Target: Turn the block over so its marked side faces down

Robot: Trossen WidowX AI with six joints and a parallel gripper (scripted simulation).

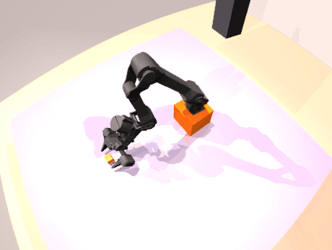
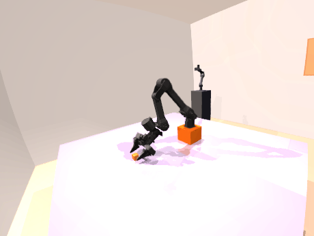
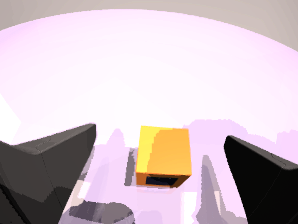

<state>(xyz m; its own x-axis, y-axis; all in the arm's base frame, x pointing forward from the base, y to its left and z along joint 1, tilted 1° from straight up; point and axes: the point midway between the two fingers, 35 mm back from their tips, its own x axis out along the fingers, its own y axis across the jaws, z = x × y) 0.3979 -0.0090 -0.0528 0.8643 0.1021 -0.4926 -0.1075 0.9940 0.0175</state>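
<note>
The small orange-yellow block (image 1: 109,159) (image 2: 135,156) (image 3: 165,150) is at the table (image 1: 173,217) (image 2: 170,204) (image 3: 115,60). In the wrist view its upper face is plain. The dark square mark (image 3: 161,179) shows foreshortened on the narrow side toward the wrist camera, so it is on a side face, not on top. Whether the block sits fully flat is hard to tell. My gripper (image 1: 107,158) (image 2: 134,156) (image 3: 162,136) is open and low over the table. Its fingers stand on either side of the block, with a gap at each side.
The arm stands on an orange base box (image 1: 191,121) (image 2: 189,134) behind the gripper. A dark pillar (image 1: 229,19) (image 2: 201,104) stands beyond the table and bears a small dark arm (image 2: 201,76) in the exterior view. Shadows of the arm lie across the table.
</note>
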